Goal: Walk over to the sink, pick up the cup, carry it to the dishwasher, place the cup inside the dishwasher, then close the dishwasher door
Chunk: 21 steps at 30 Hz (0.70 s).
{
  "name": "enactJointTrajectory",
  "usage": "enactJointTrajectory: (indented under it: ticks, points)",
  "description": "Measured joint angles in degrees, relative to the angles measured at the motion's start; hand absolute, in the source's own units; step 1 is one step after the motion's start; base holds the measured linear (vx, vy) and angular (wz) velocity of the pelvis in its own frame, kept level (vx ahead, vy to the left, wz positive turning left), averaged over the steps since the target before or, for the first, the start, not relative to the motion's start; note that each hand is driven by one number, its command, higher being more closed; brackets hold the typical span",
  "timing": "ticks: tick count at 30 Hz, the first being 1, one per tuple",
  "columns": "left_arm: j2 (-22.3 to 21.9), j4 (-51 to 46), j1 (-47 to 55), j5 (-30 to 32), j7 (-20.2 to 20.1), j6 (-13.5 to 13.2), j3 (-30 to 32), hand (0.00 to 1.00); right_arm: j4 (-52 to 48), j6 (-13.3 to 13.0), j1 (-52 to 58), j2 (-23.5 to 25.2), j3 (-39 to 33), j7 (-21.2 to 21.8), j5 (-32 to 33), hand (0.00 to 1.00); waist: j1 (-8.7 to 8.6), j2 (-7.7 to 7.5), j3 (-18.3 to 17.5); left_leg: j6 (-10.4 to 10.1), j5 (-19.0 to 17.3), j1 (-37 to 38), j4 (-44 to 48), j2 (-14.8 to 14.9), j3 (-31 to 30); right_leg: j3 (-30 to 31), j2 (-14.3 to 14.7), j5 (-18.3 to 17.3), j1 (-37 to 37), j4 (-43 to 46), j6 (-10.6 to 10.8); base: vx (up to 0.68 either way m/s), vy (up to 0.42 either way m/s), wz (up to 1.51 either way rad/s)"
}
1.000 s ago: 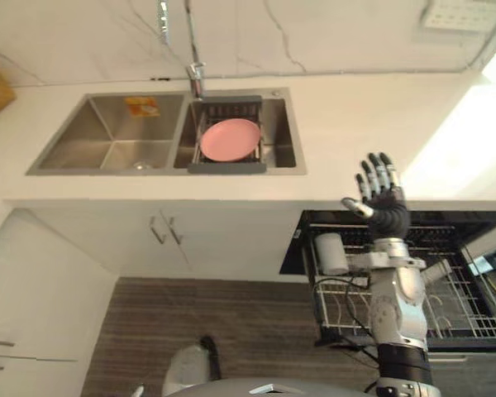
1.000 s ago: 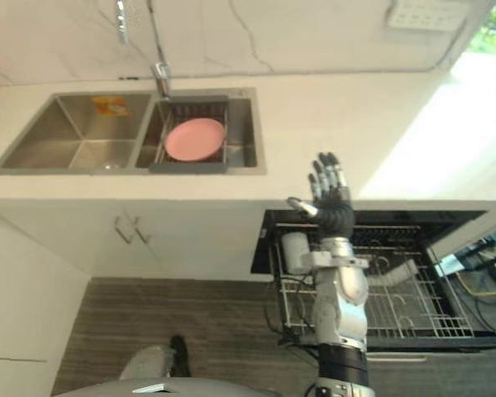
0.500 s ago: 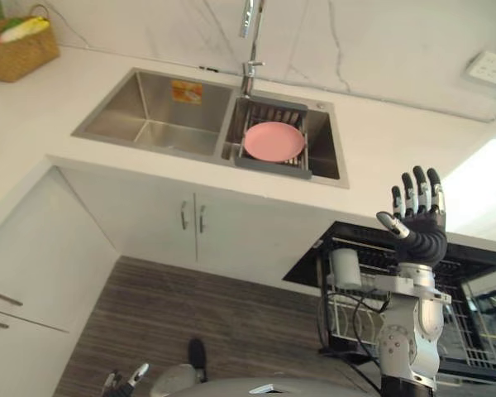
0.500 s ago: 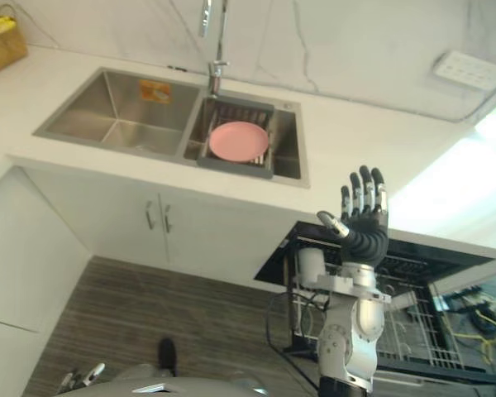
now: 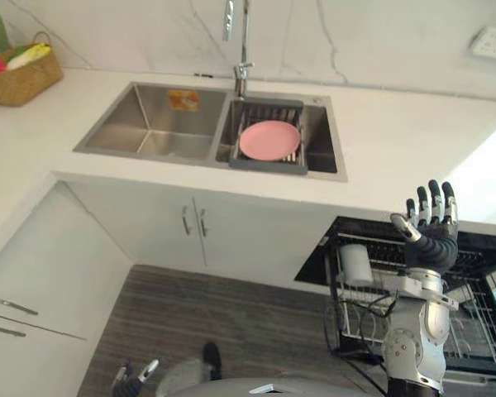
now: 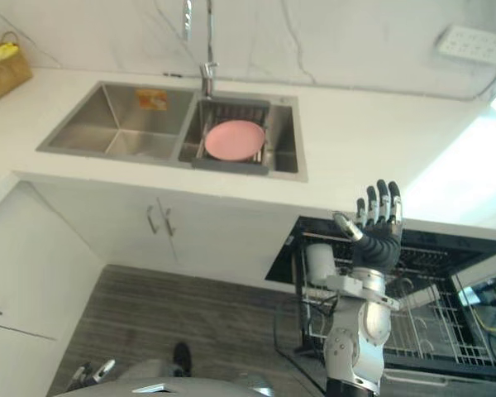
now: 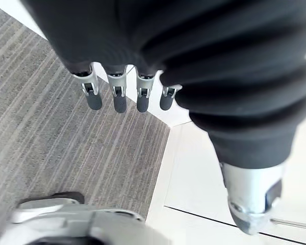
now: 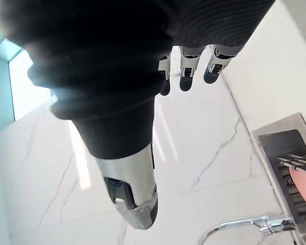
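Note:
A white cup point(image 5: 355, 264) lies in the pulled-out wire rack point(image 5: 479, 306) of the open dishwasher point(image 6: 298, 248), under the counter to the right of the sink point(image 5: 149, 132). My right hand point(image 5: 431, 231) is raised in front of the rack, fingers point(image 8: 186, 71) straight and spread, open and holding nothing. It stands just right of the cup without touching it. My left hand point(image 5: 137, 376) hangs low over the floor, its fingers point(image 7: 115, 97) relaxed and empty.
A pink plate point(image 5: 269, 139) rests on a dark rack in the sink's right basin, below the tap point(image 5: 241, 50). A wicker basket point(image 5: 21, 74) stands on the white counter point(image 5: 397, 141) at the far left. Cabinet doors point(image 5: 190, 231) sit below the sink, above striped grey floor point(image 5: 231, 322).
The camera has swung, so the whole scene has shifted. My right hand stays raised and open by the dishwasher rack. My left hand has come into sight at the lower left.

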Motion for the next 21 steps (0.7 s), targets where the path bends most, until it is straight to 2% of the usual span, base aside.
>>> enactJointTrajectory:
  ticks: [1, 2, 3, 4, 5, 7, 9, 10, 11, 12, 13, 15, 16, 17, 18, 19, 20, 21]
  points:
    - [-0.41, 0.08, 0.1, 0.14, -0.05, -0.18, 0.05, 0.0, -0.48, -0.04, -0.06, -0.08, -0.55, -1.1, -0.01, 0.0, 0.2, 0.54, 1.41, -0.4, -0.18, -3.0, 8.59, 2.09, 1.24, 0.16, 0.03, -0.7, 0.91, 0.54, -0.03, -0.06, 0.032, 0.01]
    - [-0.8, 0.13, 0.35, 0.37, -0.08, -0.15, 0.07, 0.0, -0.73, -0.06, -0.19, -0.1, -0.77, -1.61, -0.01, 0.0, 0.36, 1.03, 2.07, -1.12, -0.13, -4.05, 11.9, 3.04, 1.33, 0.31, 0.25, -1.23, 1.67, 0.62, -0.15, -0.08, 0.036, -0.08]
    - [-1.4, 0.36, 0.82, 0.4, -0.45, 0.24, 0.13, 0.0, -1.33, -0.08, 0.0, 0.02, -1.26, -2.06, -0.06, 0.0, 0.4, 0.68, 3.21, -3.56, -0.31, -4.61, 15.1, 3.53, 1.31, 0.72, -0.07, -2.57, 3.03, 1.04, -0.72, -0.06, 0.032, -0.05]
    - [-1.56, 0.47, 0.87, 0.37, -0.73, 0.47, 0.32, 0.0, -1.65, -0.1, 0.03, 0.03, -1.54, -2.15, -0.1, 0.0, 0.37, 0.83, 3.08, -4.61, -1.06, -4.22, 15.54, 3.52, 1.27, 0.94, -0.47, -2.79, 3.17, 1.19, -0.67, -0.05, 0.081, -0.26]
    - [-1.69, 0.63, 1.15, 0.31, -1.02, 1.21, 0.54, 0.0, -2.36, -0.73, -0.25, 0.03, -1.71, -3.26, -0.15, 0.0, 0.71, 1.33, 3.09, -4.35, -6.3, -3.71, 15.51, 4.65, 0.64, 2.28, -0.7, -2.95, 3.18, 1.3, -0.42, 0.0, 0.099, -0.34]
    - [-1.86, 1.7, 1.08, 0.32, -1.38, 1.68, 1.76, 0.0, -2.28, -1.38, -0.25, 0.08, -2.07, -4.45, -0.14, 0.0, 0.61, 0.96, 3.23, -5.58, -7.51, -3.76, 10.33, 5.03, -2.27, 4.46, -1.79, -3.31, 3.07, 1.26, 0.18, 0.08, 0.165, -0.4]
    - [-2.25, 2.22, 1.39, 0.28, -1.74, 1.65, 2.22, 0.0, -2.27, -1.94, -0.33, -0.08, -2.37, -4.61, -0.19, 0.0, 0.6, 0.88, 3.26, -8.16, -4.54, -3.5, 0.68, 4.69, -8.65, 7.56, -3.03, -3.93, 3.27, 0.64, 1.23, 0.15, 0.315, -0.43]
    - [-2.56, 2.26, 2.16, -0.21, -1.92, 1.28, 2.26, 0.0, -2.25, -2.02, -0.48, -0.13, -2.08, -4.43, -0.16, 0.0, 0.69, 1.39, 3.27, -9.72, -3.09, -2.57, -3.43, 5.52, -12.42, 10.4, -3.16, -4.55, 4.13, -0.24, 2.25, 0.2, 0.397, -0.45]
    - [-2.6, 2.52, 2.27, -0.39, -1.96, 1.13, 2.34, 0.0, -2.16, -2.09, -0.5, -0.06, -1.8, -4.35, -0.15, 0.0, 0.55, 1.24, 3.3, -10.45, -0.66, -2.35, -2.68, 6.07, -11.32, 11.95, -3.58, -5.0, 4.83, -0.58, 2.84, 0.3, 0.527, -0.71]
    - [-2.61, 3.51, 2.35, -0.77, -1.99, 0.71, 2.52, 0.0, -1.9, -2.15, -0.74, 0.0, -1.38, -4.18, -0.14, 0.0, 1.22, 0.64, 2.92, -7.34, -1.8, -2.41, 0.47, 4.17, -9.69, 15.81, -5.57, -5.85, 5.28, -1.49, 2.7, 0.24, 0.344, -0.9]
    - [-2.87, 3.52, 2.52, -0.89, -1.99, 0.18, 2.73, 0.0, -2.18, -2.2, -1.63, -0.21, 0.06, -3.5, -0.15, 0.0, 1.43, 0.18, 2.76, -5.61, -6.02, -3.82, 5.22, 3.51, -8.02, 19.32, -6.19, -6.23, 4.84, -1.12, 1.83, 0.24, 0.317, -0.87]
    - [-2.47, 4.08, 1.66, -1.27, -2.01, 0.04, 3.48, 0.0, -2.23, -2.34, -1.78, 0.03, 0.87, -2.98, -0.14, 0.0, 0.87, -0.45, 2.7, -3.42, -10.92, -5.57, 11.17, 3.31, -6.28, 21.15, -6.69, -5.34, 3.38, 2.69, 3.38, 0.28, 0.314, -0.48]
    - [-1.75, 4.46, 1.02, -1.35, -2.14, 0.06, 4.16, 0.0, -2.23, -2.31, -0.85, 0.57, 1.0, -2.95, -0.15, 0.0, 0.93, -1.53, 1.88, -2.52, -12.67, -4.87, 11.61, 2.48, -4.87, 22.59, -7.7, -3.83, 2.69, 4.24, 4.05, 0.3, 0.324, -0.32]
    - [-1.75, 4.48, 0.8, -1.35, -2.26, 0.06, 4.45, 0.0, -2.25, -2.31, -0.64, 0.8, 1.03, -2.89, -0.15, 0.0, 1.0, -1.93, 1.47, -2.09, -13.06, -4.24, 10.98, 2.12, -4.32, 22.9, -8.02, -2.93, 1.97, 5.47, 3.83, 0.26, 0.24, -0.35]
    - [-1.22, 4.47, 0.14, -1.35, -2.4, 0.06, 4.5, 0.0, -2.47, -2.31, -0.42, 1.34, 1.06, -2.82, -0.15, 0.0, 1.14, -2.52, 1.08, -1.69, -13.3, -2.17, 8.61, 1.61, -3.13, 23.68, -8.22, -0.75, -0.56, 10.9, 3.53, 0.27, 0.168, -0.41]
    - [-0.34, 4.41, -0.32, -1.31, -2.53, 0.06, 4.39, 0.0, -2.97, -2.31, -0.1, 2.08, 1.43, -2.77, -0.15, 0.0, 1.21, -3.6, 1.07, -1.61, -13.26, 1.16, 5.18, 0.8, -1.84, 23.56, -8.48, 2.69, -5.41, 20.91, 3.7, 0.27, 0.151, -0.47]
    - [0.01, 4.35, -0.4, -1.29, -2.55, 0.05, 4.34, 0.0, -3.44, -2.31, 0.25, 2.55, 1.48, -2.74, -0.15, 0.0, 1.49, -4.18, 1.13, -1.55, -13.23, 3.41, 3.1, 0.04, -1.31, 23.46, -9.06, 5.55, -7.89, 25.45, 3.64, 0.26, 0.134, -0.54]
    - [0.54, 4.32, -0.49, -1.13, -2.49, 0.06, 4.15, 0.0, -4.27, -2.35, 0.97, 2.93, 1.56, -2.75, -0.19, 0.0, 1.59, -4.31, 1.06, -0.68, -12.69, 7.77, -1.11, -0.77, -0.62, 23.28, -9.59, 12.8, -11.46, 32.61, 3.12, 0.24, 0.133, -0.44]
